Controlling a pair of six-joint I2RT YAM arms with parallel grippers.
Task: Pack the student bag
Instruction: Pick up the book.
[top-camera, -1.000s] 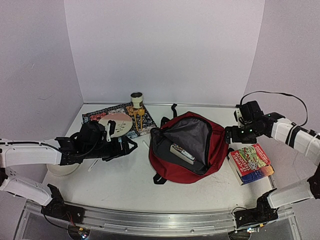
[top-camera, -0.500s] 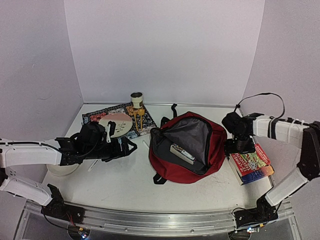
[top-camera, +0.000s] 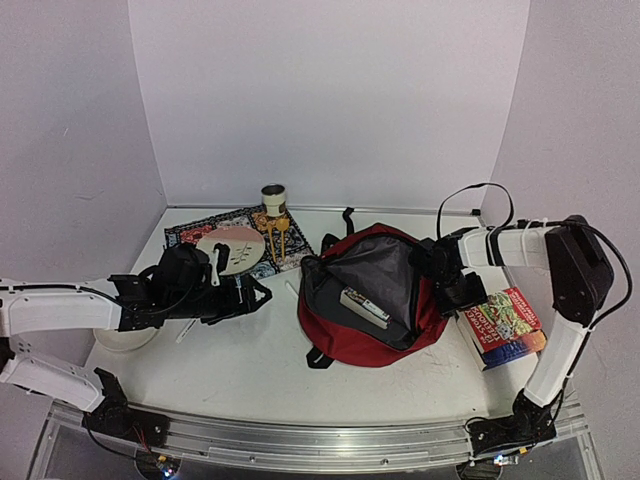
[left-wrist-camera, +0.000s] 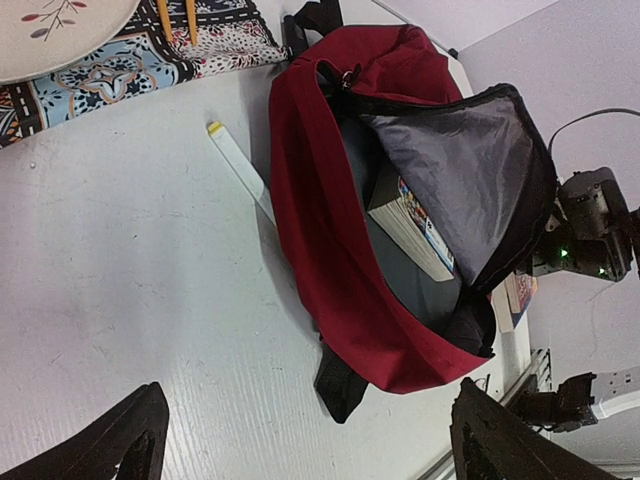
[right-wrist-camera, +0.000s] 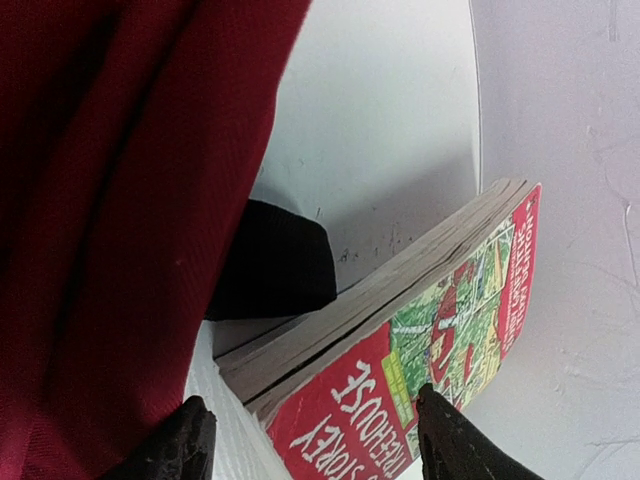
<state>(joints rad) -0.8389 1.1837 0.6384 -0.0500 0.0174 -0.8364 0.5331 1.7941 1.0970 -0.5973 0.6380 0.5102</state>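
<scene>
Overhead plus wrist close-ups (bag (top-camera: 345, 338) shared)

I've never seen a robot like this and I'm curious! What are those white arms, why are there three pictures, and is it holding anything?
They are two robot arms bolted to a table. The wide picture comes from a camera above; the other two come from little cameras on each wrist, looking where the jaws point. On the table lie an open red backpack with a paperback inside, a colourful book beside it, a plate on a patterned cloth and a cup. The left arm holds nothing; its jaws stand wide open, facing the backpack. The right arm has its jaws either side of the colourful book's corner; I can't tell whether they pinch it yet.
</scene>
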